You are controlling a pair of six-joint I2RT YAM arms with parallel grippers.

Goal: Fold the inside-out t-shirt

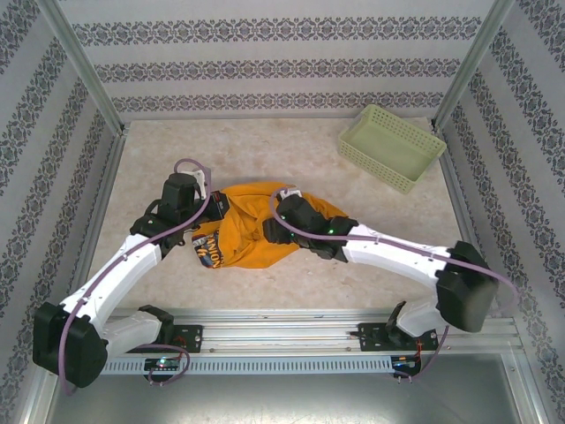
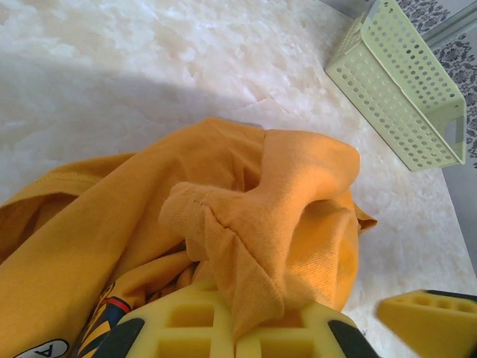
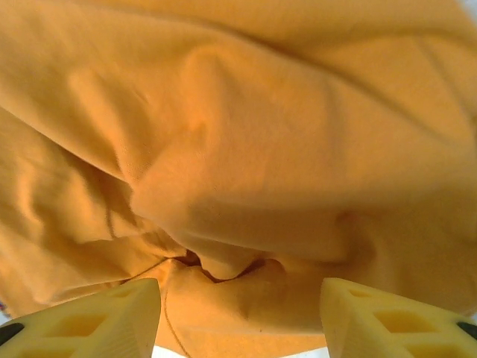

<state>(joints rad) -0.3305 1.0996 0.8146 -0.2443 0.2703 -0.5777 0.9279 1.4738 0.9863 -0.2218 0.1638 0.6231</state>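
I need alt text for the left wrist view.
The left gripper, jaws shut, pinches a raised bunch of the orange shirt at bottom centre. Beyond it lies the pale table, with a green basket at upper right.

Overhead plus wrist close-ups, t-shirt (image 1: pixel 243 223) shared

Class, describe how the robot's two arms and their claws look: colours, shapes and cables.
Both the left arm and right arm are white between bulky black joint housings. A mauve cable loops along each. The left claw and right claw have blocky yellow fingers with rectangular pockets moulded in.
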